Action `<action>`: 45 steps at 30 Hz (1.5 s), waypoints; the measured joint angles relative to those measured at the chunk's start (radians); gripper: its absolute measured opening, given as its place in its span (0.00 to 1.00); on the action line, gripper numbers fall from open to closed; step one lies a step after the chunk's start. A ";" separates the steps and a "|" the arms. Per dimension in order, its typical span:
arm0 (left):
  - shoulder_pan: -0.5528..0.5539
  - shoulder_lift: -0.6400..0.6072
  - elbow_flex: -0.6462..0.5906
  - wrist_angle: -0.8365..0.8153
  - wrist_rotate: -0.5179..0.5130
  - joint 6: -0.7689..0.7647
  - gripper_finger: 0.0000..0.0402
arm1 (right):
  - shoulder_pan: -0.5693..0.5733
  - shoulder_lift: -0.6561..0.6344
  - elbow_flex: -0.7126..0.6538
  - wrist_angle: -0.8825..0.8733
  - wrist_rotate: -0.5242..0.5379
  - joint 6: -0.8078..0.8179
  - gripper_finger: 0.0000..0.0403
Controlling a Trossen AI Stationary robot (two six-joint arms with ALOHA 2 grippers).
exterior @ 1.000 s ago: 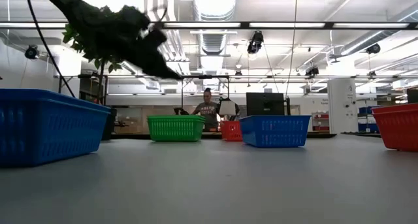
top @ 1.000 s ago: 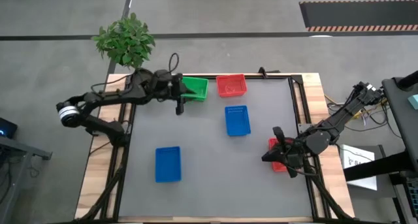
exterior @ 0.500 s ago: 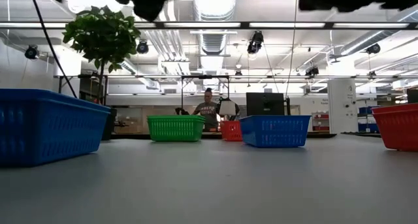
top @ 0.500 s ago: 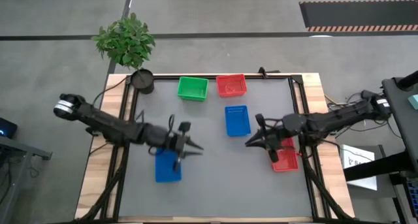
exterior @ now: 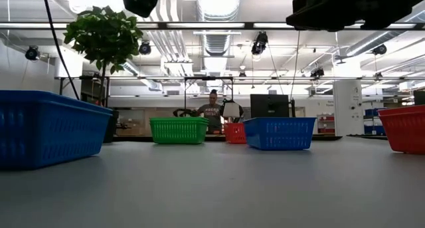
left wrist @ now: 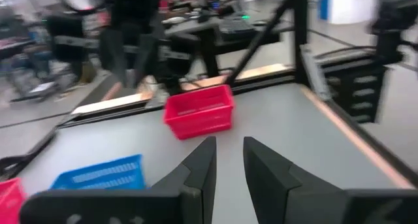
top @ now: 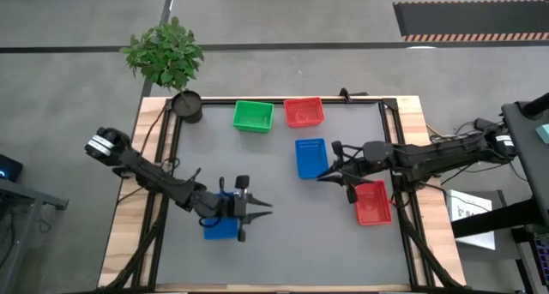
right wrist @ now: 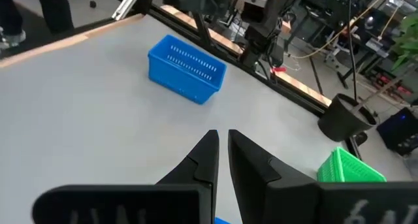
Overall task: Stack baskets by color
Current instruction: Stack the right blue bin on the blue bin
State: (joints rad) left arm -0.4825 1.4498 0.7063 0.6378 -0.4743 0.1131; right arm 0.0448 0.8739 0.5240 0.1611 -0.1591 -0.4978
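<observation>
We see the left gripper at seven o'clock over a blue basket, fingers slightly apart, empty; the right gripper, nearly closed, empty, beside the central blue basket.

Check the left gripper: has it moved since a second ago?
Yes. The left gripper has swung away from the green basket at the table's far edge and now hangs beside the near blue basket, holding nothing.

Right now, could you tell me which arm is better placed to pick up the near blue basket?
Left. The left gripper hovers right beside that blue basket; the right gripper is across the table.
</observation>
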 joint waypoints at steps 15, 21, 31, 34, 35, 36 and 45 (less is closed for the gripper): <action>0.023 0.021 0.000 0.035 -0.061 0.006 0.15 | 0.000 0.011 0.006 0.001 0.046 0.002 0.12; 0.032 0.021 0.000 0.035 -0.061 0.006 0.15 | 0.000 0.011 0.006 0.001 0.081 0.008 0.20; 0.036 0.021 0.000 0.035 -0.061 0.008 0.15 | 0.000 0.011 0.006 0.004 0.082 0.036 0.31; 0.038 0.021 0.000 0.035 -0.062 0.033 0.15 | 0.003 0.012 0.006 0.006 0.083 0.076 0.31; 0.038 0.021 0.000 0.035 -0.062 0.051 0.15 | 0.003 0.013 0.006 0.005 0.085 0.095 0.31; 0.038 0.021 0.000 0.035 -0.062 0.063 0.15 | 0.003 0.013 0.007 0.002 0.089 0.113 0.31; 0.038 0.021 0.001 0.035 -0.062 0.086 0.15 | 0.003 0.063 0.121 -0.309 0.111 0.217 0.30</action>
State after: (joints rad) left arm -0.4442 1.4712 0.7073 0.6724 -0.5362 0.1993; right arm 0.0476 0.9368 0.6450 -0.1476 -0.0483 -0.2811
